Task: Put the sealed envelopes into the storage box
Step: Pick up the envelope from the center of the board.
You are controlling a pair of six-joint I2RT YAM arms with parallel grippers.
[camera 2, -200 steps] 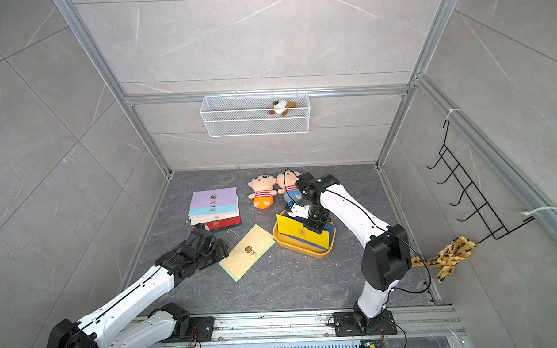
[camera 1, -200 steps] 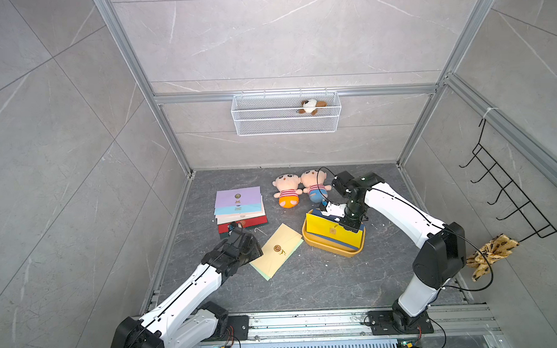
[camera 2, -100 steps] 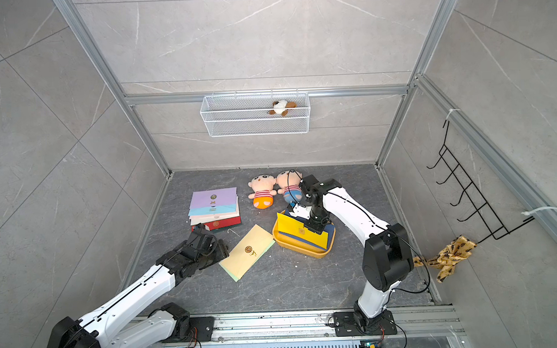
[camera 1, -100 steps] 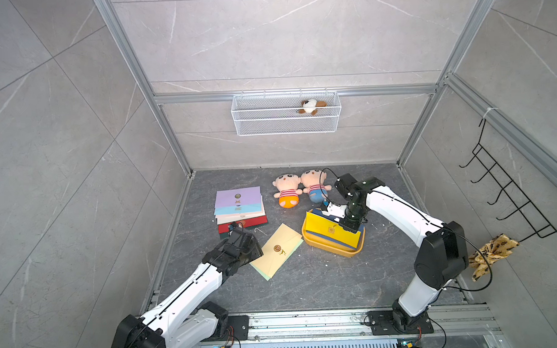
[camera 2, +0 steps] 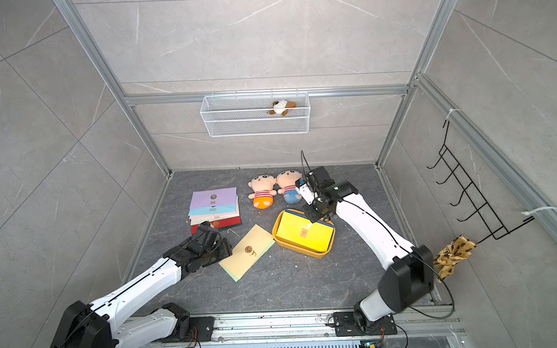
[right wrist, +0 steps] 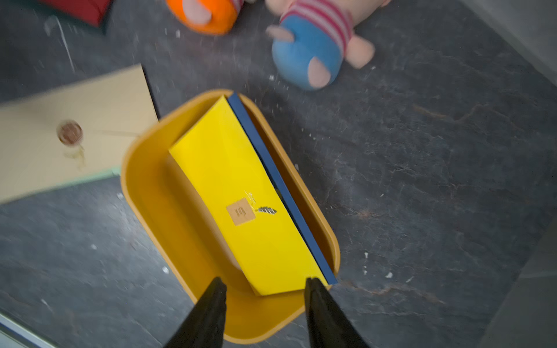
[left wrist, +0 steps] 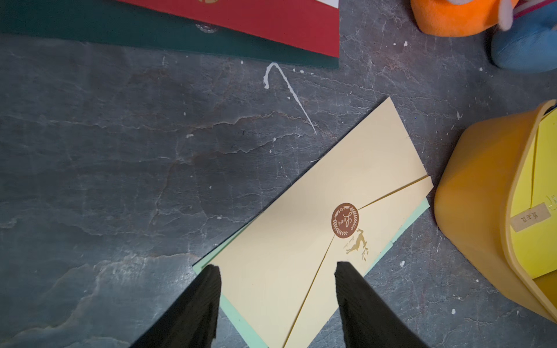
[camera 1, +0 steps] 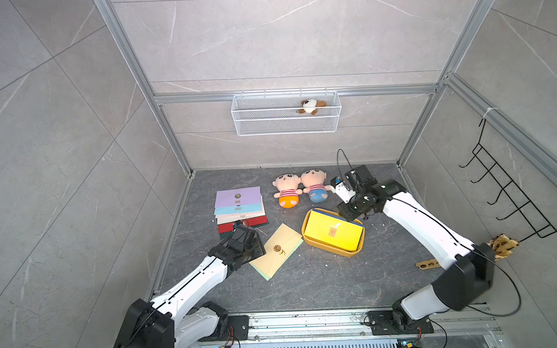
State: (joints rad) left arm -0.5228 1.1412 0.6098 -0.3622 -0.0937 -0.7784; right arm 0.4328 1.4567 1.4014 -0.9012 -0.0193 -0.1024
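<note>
The mustard-yellow storage box [camera 1: 331, 250] [camera 2: 300, 249] holds a yellow envelope [camera 1: 333, 232] [right wrist: 241, 192] lying tilted over a navy one [right wrist: 280, 186]. My right gripper [right wrist: 265, 284] [camera 1: 344, 214] hovers open over the box's far end, with nothing between its fingers. A cream envelope [camera 1: 278, 249] [left wrist: 316, 217] with a brown seal lies on a green one on the floor left of the box. My left gripper [left wrist: 277, 271] [camera 1: 259, 245] stands open over its near corner. A stack of sealed envelopes [camera 1: 238, 198] [camera 2: 212, 197], lilac on top, lies at the back left.
Two plush dolls [camera 1: 285, 192] [camera 1: 316, 187] lie behind the box, close to the right wrist. A white wire basket [camera 1: 286, 117] hangs on the back wall. A black hook rack [camera 1: 507, 198] and a patterned cloth [camera 1: 502, 245] are on the right wall.
My right gripper has opened and let go of the yellow envelope, which now lies lower in the box. The left arm has hardly moved.
</note>
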